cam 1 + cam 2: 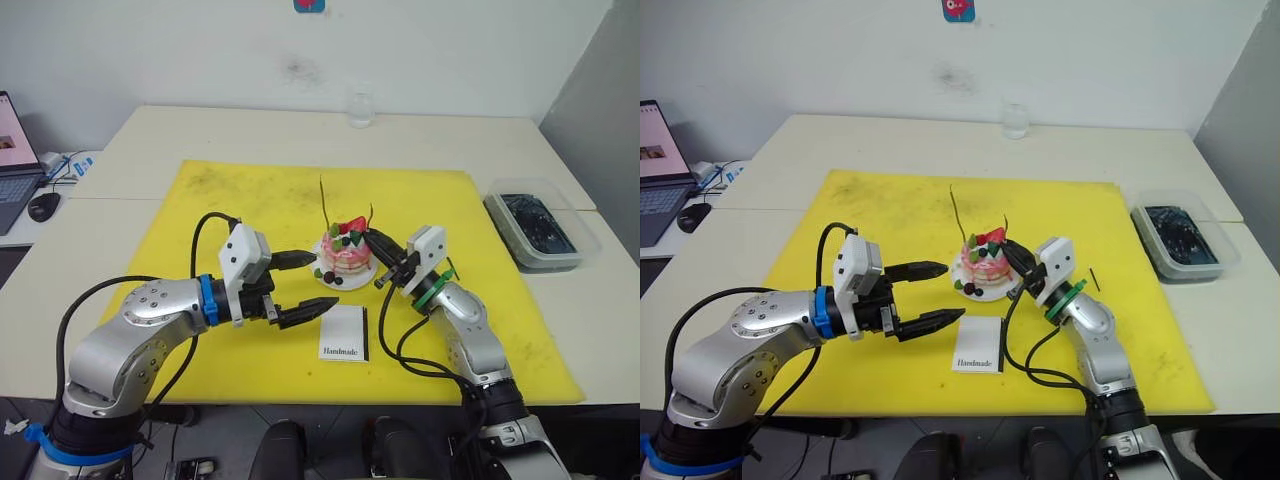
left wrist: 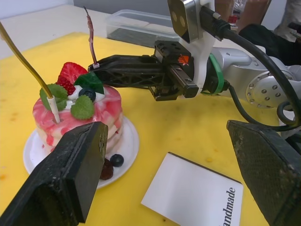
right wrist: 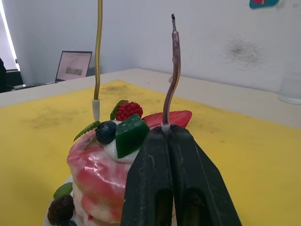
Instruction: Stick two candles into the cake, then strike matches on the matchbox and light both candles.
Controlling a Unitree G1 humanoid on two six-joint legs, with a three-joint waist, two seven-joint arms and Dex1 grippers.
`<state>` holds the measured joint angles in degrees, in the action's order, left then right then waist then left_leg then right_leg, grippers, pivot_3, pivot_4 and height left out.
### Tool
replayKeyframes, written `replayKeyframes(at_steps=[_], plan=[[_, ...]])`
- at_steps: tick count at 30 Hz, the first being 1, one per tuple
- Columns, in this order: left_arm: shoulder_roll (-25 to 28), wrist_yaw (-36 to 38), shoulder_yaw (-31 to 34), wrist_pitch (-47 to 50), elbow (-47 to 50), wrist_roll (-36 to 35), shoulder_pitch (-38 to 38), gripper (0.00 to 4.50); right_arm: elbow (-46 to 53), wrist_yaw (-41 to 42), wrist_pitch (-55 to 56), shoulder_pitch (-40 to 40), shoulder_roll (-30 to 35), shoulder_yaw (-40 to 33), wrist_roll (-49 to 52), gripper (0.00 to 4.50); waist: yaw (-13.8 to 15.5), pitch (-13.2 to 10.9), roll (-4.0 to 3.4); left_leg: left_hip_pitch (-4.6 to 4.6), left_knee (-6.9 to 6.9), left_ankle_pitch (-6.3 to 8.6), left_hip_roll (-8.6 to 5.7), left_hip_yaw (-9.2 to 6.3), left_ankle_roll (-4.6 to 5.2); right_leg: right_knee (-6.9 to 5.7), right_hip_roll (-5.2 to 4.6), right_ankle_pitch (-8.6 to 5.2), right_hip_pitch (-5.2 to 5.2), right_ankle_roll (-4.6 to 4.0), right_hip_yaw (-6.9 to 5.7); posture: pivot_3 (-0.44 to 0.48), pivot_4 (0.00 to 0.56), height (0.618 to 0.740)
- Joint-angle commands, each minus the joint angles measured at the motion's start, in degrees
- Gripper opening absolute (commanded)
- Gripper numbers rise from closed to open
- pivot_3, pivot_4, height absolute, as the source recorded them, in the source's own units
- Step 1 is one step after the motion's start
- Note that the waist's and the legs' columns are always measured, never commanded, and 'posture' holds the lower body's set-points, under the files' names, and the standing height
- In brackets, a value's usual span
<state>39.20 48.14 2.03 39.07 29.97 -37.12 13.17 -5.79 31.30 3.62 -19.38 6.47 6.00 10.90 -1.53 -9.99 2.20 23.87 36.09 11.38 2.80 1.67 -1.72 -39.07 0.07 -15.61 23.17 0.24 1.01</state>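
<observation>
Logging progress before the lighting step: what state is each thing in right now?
Gold candle: upright in the cake, unlit.
Purple candle: gripped at its base, unlit.
Right gripper: shut on the purple candle.
Left gripper: open, empty.
Matchbox: flat on the yellow mat, untouched.

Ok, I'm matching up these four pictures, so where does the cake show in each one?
Left eye view: the cake sits mid-mat, just beyond the matchbox.
Right eye view: same spot, near the picture's centre.
Left wrist view: close up, beside the right gripper.
Right wrist view: directly behind that gripper's shut fingers.
Shared landmark: the tall gold candle standing in the cake.
</observation>
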Motion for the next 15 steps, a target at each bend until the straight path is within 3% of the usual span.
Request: replayKeyframes(at_steps=[1,9,12,15], plan=[[0.1,0.0,-0.2,-1.4,2.4,0.2,-0.3,4.50,-1.2,0.1,-0.2,0.6,0.2,1.0,-0.9,0.01,0.0,0.0,0.00,0.00,0.00,0.00,0.00,-0.01,0.00,0.00,-0.01,0.00,-0.01,0.00,-0.01,0.000,0.150,0.740],[0.2,0.1,-1.0,-2.6,2.7,1.2,-1.1,4.50,1.1,0.7,-1.5,0.5,-0.1,0.2,0.7,0.01,0.0,0.0,-0.01,-0.03,0.00,0.00,0.00,-0.01,0.00,-0.01,-0.01,0.01,-0.02,-0.02,-0.01,0.000,0.150,0.740],[0.0,0.1,-1.6,-3.2,2.6,2.0,-1.0,4.50,2.5,0.0,-1.7,0.0,-0.1,-1.1,1.4,0.69,0.0,0.0,-0.01,-0.03,0.00,0.00,0.00,-0.01,0.00,0.00,-0.01,0.01,-0.02,-0.02,-0.01,0.000,0.150,0.740],[0.1,-0.1,-2.8,-3.8,2.2,3.3,-0.8,4.50,3.7,-0.7,-2.3,-0.4,0.3,-1.5,1.5,1.73,0.0,0.0,-0.02,-0.01,0.00,0.00,0.00,0.02,0.00,0.00,-0.02,0.01,0.00,-0.02,0.02,0.000,0.150,0.740]])
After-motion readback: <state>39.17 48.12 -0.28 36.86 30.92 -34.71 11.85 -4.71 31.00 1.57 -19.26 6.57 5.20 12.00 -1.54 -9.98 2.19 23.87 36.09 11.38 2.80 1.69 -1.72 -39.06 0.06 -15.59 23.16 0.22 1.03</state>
